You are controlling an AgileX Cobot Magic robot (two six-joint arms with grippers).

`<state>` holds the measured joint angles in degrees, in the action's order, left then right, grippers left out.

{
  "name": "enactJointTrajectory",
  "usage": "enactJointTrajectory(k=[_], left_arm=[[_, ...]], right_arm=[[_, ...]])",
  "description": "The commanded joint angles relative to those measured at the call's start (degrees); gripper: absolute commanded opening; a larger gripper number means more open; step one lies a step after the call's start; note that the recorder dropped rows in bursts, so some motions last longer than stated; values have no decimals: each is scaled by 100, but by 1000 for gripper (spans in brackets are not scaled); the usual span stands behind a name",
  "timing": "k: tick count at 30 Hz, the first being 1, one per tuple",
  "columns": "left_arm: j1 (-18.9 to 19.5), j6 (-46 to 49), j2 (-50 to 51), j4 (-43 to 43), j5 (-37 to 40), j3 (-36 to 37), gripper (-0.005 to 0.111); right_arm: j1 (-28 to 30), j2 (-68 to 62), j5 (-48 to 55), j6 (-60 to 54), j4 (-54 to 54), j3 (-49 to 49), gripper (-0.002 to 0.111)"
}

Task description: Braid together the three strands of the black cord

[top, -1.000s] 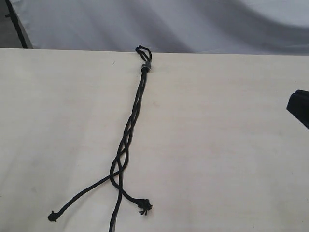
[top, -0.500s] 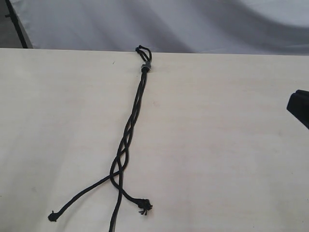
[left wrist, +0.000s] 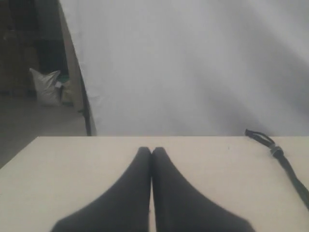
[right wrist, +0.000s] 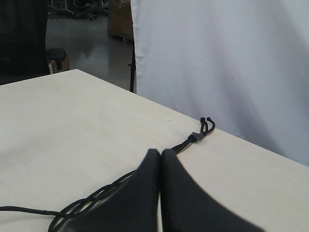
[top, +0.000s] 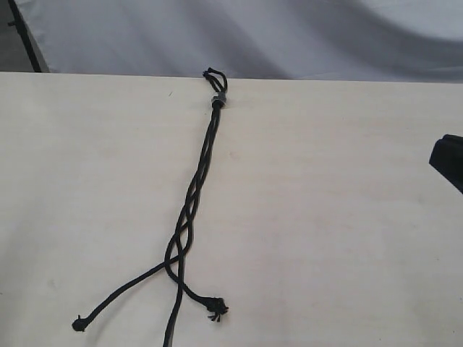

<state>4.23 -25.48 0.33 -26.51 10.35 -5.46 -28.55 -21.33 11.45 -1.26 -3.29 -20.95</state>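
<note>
The black cord (top: 202,166) lies down the middle of the pale table (top: 347,238), its loop and grey band (top: 218,98) at the far edge. Its upper length is loosely braided; below that the three strands (top: 173,278) part. One knotted end (top: 78,324) lies at the lower left, a frayed one (top: 215,309) at the lower right, and the third runs off the bottom. My left gripper (left wrist: 151,151) is shut and empty, away from the cord (left wrist: 285,162). My right gripper (right wrist: 160,152) is shut and empty too, above the table beside the cord (right wrist: 193,139); only its dark edge (top: 448,160) shows in the exterior view.
A white cloth backdrop (top: 253,36) hangs behind the table's far edge. A black stand leg (top: 25,36) rises at the far left corner. The room floor with a white bag (left wrist: 46,87) lies beyond the table's left side.
</note>
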Motion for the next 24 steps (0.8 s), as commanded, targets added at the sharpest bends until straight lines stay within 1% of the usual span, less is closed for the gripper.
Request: enactJointTrajectory(k=[1,3,5,6,7,8,9,18,24], left_arm=[[111,17,-33,17,462,25,0],[111,31,-33,133,399,74,0],[111,509,-33,473,33,246,0],[111,1369,-33,1011,-390,435,0],[111,1812,-33,1368,-645,546,0],[111,2465,-33,2037,-936,546,0],[111,2630,-33,2302,-790,546,0],[111,2631,-33,2700,-791,546,0],[111,2631,-33,2700,-394,546,0]], right_arm=[[42,35,-57,23,24,9,0],[42,35,-57,23,24,9,0],[42,35,-56,0,24,9,0],[42,35,-56,0,24,9,0],[42,35,-56,0,24,9,0],[42,35,-56,0,24,9,0],[42,35,-56,0,24,9,0],[42,35,-56,0,24,9,0],[42,35,-56,0,24,9,0]])
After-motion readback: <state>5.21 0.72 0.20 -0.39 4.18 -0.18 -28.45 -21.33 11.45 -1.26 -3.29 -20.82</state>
